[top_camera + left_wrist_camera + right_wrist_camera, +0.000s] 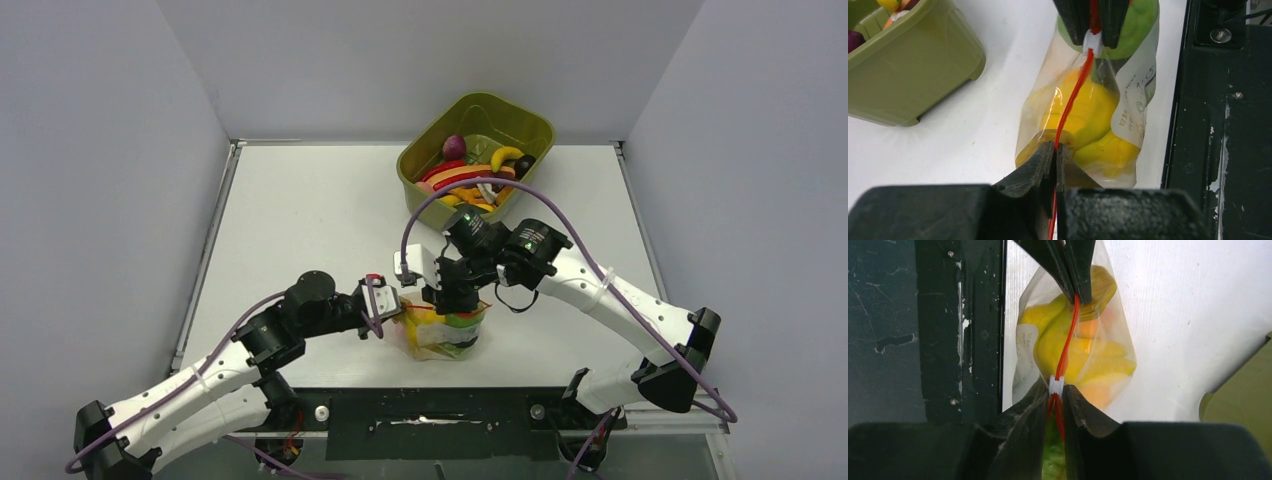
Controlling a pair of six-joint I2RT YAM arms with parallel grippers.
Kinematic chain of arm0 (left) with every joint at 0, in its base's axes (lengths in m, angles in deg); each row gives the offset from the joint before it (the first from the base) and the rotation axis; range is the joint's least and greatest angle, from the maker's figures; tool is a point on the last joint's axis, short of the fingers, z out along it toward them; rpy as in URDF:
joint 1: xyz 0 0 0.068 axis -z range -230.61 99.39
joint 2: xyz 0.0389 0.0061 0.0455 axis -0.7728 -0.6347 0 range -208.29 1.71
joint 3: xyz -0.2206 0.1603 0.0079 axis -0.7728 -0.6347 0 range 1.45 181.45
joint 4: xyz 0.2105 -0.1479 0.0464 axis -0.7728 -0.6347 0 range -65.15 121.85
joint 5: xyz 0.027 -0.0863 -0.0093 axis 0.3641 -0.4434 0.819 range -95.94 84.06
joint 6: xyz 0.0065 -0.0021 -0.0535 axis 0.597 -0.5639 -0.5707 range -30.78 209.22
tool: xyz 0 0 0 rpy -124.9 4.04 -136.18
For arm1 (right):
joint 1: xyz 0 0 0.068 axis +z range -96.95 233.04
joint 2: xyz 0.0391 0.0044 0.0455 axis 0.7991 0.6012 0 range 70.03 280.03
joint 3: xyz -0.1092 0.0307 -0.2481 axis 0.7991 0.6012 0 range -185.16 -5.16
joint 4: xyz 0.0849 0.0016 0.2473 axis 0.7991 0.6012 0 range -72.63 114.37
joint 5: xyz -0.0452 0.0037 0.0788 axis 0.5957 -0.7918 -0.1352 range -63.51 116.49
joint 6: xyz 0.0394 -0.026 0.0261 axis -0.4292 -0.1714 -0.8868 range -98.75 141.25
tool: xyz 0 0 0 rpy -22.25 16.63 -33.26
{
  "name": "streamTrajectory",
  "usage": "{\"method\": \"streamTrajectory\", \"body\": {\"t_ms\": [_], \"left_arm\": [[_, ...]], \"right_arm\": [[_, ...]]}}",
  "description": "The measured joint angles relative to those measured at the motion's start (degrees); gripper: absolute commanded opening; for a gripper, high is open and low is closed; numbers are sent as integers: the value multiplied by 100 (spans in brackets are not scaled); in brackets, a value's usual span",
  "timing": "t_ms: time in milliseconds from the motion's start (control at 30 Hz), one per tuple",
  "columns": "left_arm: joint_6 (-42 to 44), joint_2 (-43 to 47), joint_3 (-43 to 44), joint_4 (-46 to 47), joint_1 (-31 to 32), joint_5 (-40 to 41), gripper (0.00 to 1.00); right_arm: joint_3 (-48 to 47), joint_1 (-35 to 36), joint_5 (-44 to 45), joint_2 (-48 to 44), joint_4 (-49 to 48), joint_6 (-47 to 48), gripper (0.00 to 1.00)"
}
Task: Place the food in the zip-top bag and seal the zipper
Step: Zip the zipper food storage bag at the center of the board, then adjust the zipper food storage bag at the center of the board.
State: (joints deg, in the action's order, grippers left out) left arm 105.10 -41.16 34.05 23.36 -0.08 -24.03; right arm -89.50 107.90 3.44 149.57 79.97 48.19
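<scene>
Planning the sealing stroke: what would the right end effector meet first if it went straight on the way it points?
Probably the left end effector, shut on the same zipper straight ahead; only the zipper runs between them, though depth is unclear.

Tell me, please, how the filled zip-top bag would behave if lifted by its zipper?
Probably floppy: the zip-top bag is crinkled film and should sag below the zipper. Likely bottom-heavy, since food bulges it. May slip: the left claw pinches only that strip.
</scene>
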Motion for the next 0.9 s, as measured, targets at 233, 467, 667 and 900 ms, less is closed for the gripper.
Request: {"method": "streamTrajectory", "body": {"t_ms": [233, 467, 667, 900], "left_arm": [[-42, -57, -2, 26, -63, -195, 0], [-380, 249, -275, 289, -278, -260, 0], [-623, 291, -348, 428, -492, -426, 0], [-780, 291, -413, 570, -577, -595, 0]], "right_arm": [[111, -133, 107, -175, -411, -614, 49], [632, -616, 588, -1246, -914, -1696, 52], [800, -612, 623, -1534, -802, -2326, 52], [1327, -560, 614, -2017, -584, -2747, 58]]}}
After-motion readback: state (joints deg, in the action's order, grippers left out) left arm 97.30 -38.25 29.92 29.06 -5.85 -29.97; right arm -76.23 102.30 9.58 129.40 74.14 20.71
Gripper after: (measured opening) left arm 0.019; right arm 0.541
